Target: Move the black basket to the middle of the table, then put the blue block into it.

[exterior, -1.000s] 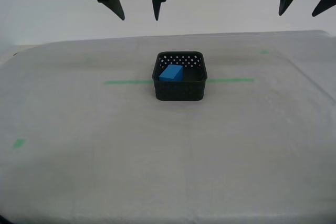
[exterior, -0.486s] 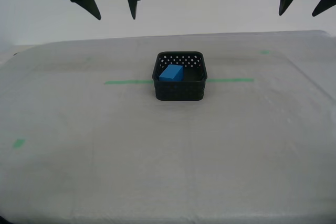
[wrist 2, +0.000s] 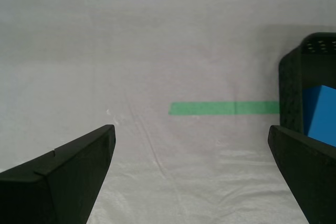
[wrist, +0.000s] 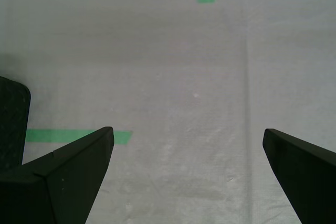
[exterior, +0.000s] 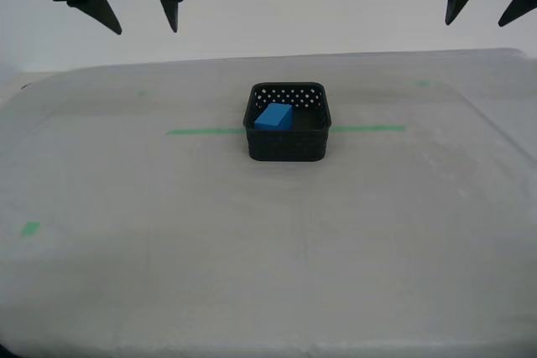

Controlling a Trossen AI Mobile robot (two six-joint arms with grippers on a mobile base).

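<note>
The basket sits about mid-tabletop, right on the green tape line that runs left to right. The blue block is inside it, leaning toward the basket's left side.

Both my claws are up in the air, well clear of everything, each spread wide and holding nothing. My second claw hangs at the far left, with the basket's edge and a bit of blue just showing in its camera. My first claw hangs at the far right, above bare cloth and the tape.
</note>
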